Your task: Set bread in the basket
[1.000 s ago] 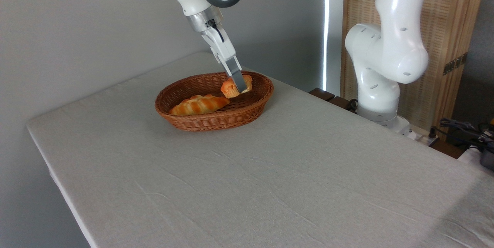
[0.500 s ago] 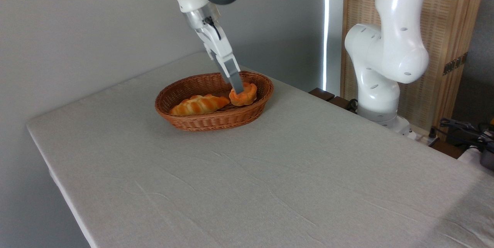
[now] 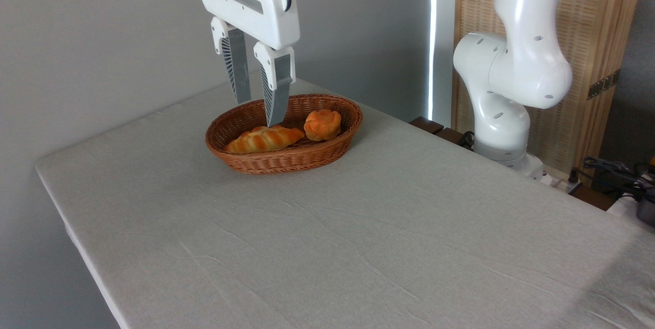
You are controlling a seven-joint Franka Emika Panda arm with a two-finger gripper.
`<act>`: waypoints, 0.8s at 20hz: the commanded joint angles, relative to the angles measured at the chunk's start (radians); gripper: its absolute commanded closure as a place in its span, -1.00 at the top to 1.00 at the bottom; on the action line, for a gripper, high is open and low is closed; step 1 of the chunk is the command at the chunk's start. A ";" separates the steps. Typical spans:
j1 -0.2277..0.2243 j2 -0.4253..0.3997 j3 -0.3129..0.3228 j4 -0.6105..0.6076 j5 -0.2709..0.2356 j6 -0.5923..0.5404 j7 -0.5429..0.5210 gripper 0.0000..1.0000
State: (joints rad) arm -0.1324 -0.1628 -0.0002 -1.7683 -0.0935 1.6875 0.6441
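The round orange bread point(image 3: 322, 124) lies upright in the right end of the reddish-brown wicker basket point(image 3: 240, 157), apart from the gripper. My gripper point(image 3: 258, 113) hangs open above the basket's middle, fingers pointing down with nothing between them, its tips well above the braided loaf.
A long golden braided loaf point(image 3: 263, 139) lies in the basket's left half. The basket sits near the table's far edge point(image 3: 169, 106) on a grey cloth. The arm's white base point(image 3: 504, 109) stands at the right, with a wooden screen point(image 3: 593, 58) and cables point(image 3: 614, 170) beyond.
The gripper let go of the bun, which settled upright in the basket. The gripper then opened, turned to face the camera, rose and shifted left.
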 commanded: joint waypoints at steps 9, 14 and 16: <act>0.106 0.147 -0.037 0.216 0.028 -0.131 0.014 1.00; 0.106 0.149 -0.049 0.214 0.044 -0.134 0.015 1.00; 0.106 0.151 -0.067 0.213 0.104 -0.141 0.017 1.00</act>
State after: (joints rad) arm -0.0390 -0.0257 -0.0386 -1.5838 -0.0547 1.5835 0.6460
